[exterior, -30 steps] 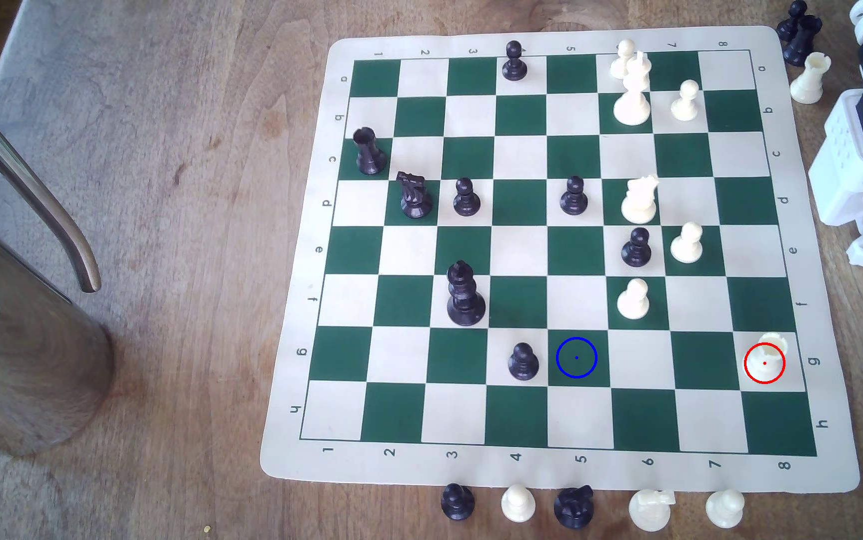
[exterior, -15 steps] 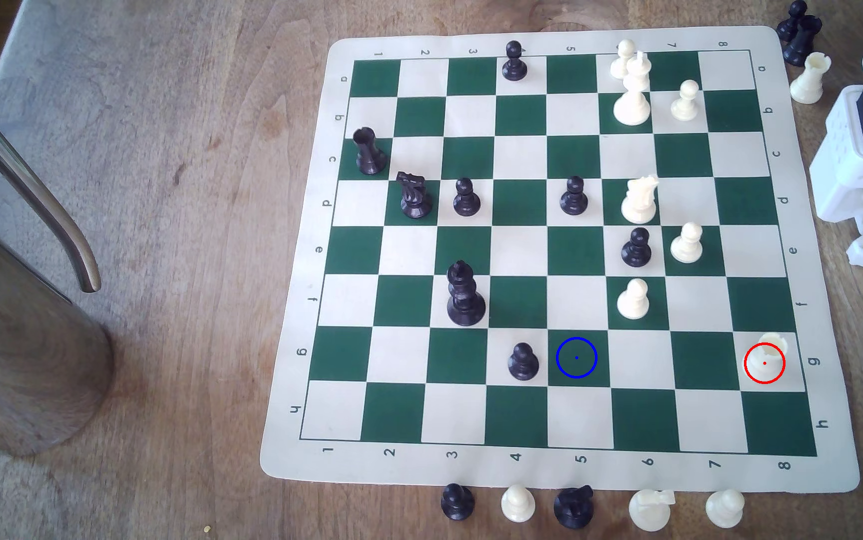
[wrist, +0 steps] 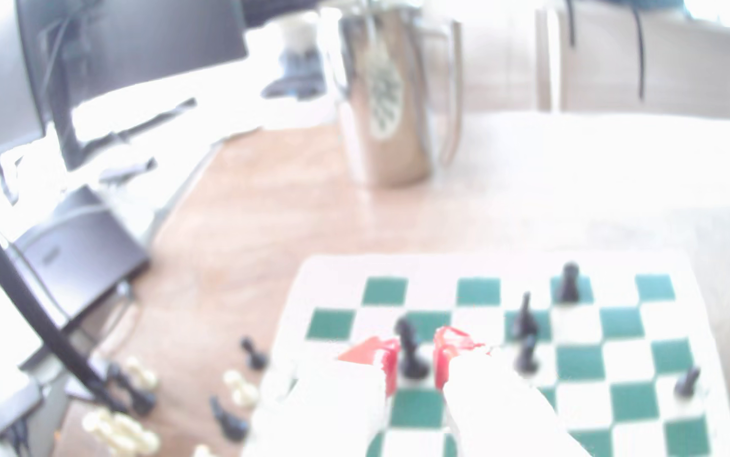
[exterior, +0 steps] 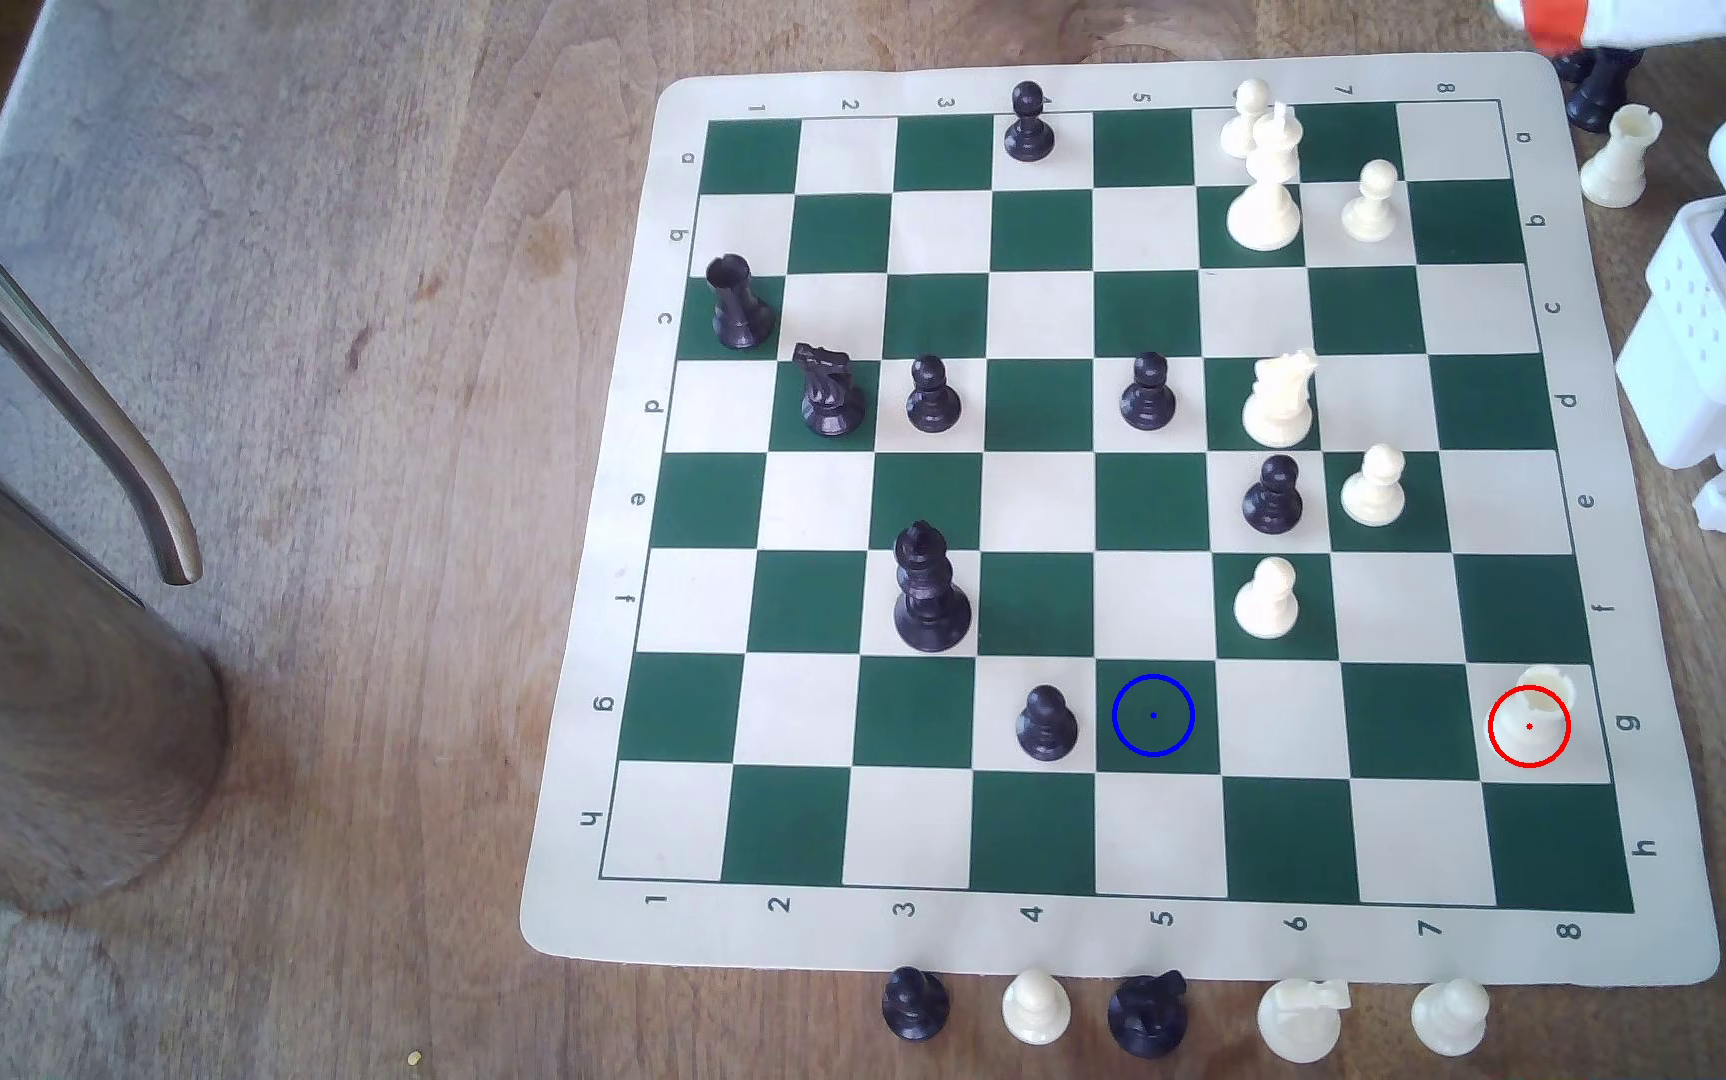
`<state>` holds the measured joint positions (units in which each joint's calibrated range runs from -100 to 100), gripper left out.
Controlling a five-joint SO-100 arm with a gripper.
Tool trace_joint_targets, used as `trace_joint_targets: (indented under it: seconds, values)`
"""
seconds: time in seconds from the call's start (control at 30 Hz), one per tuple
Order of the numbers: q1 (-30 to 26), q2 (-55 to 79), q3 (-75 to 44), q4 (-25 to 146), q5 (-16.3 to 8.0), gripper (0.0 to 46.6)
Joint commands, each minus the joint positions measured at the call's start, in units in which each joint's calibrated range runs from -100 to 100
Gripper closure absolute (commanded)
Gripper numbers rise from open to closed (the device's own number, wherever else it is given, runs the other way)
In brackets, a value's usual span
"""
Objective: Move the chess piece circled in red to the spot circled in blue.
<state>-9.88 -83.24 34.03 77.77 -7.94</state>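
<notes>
Rook (exterior: 1534, 711), cream-white, sits upright w/ the red ring on it, on a cream square in row g at the board's (exterior: 1087, 940) edge, exterior view's right, nothing touching it. Same row, well apart to that view's left: blue-ringed dark green square (exterior: 1153, 716), bare, w/ a black pawn (exterior: 1046, 724) just beside it on the far side. Farther off, gripper (wrist: 413, 362) hangs high above the board in the wrist view, red-tipped fingers (wrist: 387, 367) only slightly open, nothing pinched. Grasp not yet begun, I'd say. Risks: rook is short and pale on pale, so tips may close off-centre and tip it; setting down, a finger could clip that pawn.
</notes>
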Motion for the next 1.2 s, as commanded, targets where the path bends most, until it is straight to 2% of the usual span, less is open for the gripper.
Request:
trace_joint_targets:
  seconds: [0.0,0.1,0.13,0.2,0.3,0.37,0.47,0.53,0.57,0.7,0.93,1.17]
  values:
    - [-2.20,6.93,-8.10,11.50,-7.28,40.3]
    - [-6.43,11.43,-11.45,18.87,-11.18,41.8]
    - [-9.32,13.80,-12.36,21.90,-14.16,43.0]
    - [-12.29,15.42,-10.64,22.23,-16.85,43.3]
    - [-18.86,20.08,-5.38,21.74,-20.76,41.3]
    - [-20.97,23.40,-2.57,20.10,-21.83,39.7]
    - [-22.23,29.34,1.51,16.58,-22.61,35.3]
    - [-23.01,31.37,2.60,15.76,-23.00,29.5]
    - [-23.01,32.05,2.87,15.60,-23.05,24.8]
    - [-24.18,36.13,4.96,14.70,-22.37,20.1]
    - [-27.54,40.80,12.21,8.31,-21.44,20.9]
    - [-28.41,45.72,13.21,2.90,-21.44,27.5]
